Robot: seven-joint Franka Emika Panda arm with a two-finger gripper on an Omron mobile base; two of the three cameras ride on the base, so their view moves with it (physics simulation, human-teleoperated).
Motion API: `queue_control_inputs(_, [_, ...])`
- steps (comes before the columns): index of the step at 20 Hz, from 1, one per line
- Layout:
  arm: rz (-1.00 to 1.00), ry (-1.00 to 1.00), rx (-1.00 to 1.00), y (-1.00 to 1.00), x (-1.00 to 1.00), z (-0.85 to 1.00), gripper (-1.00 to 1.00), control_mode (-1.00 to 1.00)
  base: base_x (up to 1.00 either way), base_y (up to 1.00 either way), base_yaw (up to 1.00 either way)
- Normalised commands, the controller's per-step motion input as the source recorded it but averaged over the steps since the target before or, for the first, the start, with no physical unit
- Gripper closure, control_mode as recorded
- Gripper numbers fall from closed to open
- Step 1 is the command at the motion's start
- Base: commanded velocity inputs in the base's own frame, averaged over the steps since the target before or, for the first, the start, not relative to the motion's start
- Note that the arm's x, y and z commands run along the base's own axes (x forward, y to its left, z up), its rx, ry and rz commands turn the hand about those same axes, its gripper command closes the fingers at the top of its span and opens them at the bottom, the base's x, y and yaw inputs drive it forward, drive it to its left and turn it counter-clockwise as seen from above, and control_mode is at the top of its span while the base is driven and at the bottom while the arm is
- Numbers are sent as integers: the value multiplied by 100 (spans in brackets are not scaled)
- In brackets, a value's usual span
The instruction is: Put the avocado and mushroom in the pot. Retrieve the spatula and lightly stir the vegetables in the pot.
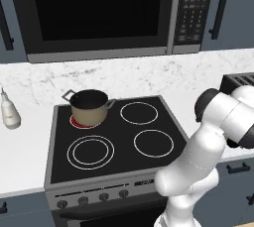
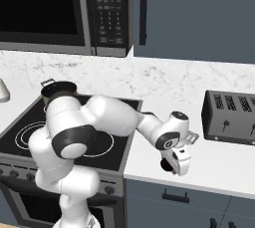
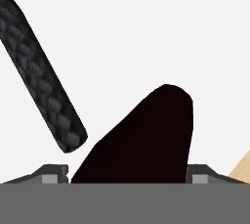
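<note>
Your gripper hangs low over the white worktop, near the toaster and on the stove's side of it; its fingertips stand wide apart, one on each side of a dark rounded thing that I take for the avocado - whether they touch it yet, you cannot tell. The pot sits well apart from the toaster, across the stove on a back burner.

What could go wrong: if the fingers shut off-centre, the rounded skin may squirt out and roll along the worktop; the black textured bar just beside it, probably the spatula handle, could be knocked and pushed further from the toaster, or pinched along with the fruit. The carry to the pot is long - a loose hold may drop it on the way.

The hand view gives you the avocado and that handle close up; the right base view shows the gripper's height over the worktop and the toaster, with the arm covering part of the pot; the left base view gives the pot whole, its dark inside too dim to read.
</note>
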Motion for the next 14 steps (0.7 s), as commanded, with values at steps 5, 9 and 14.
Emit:
queue_control_inputs(5, [-1, -9, 0, 0, -28, 20, 100, -100, 0, 0, 0])
queue_control_inputs(9, [0, -14, 0, 16, -60, 74, 100, -100, 0, 0, 0])
queue_control_inputs(14, [5, -18, -3, 88, -38, 71, 100, -100, 0, 0, 0])
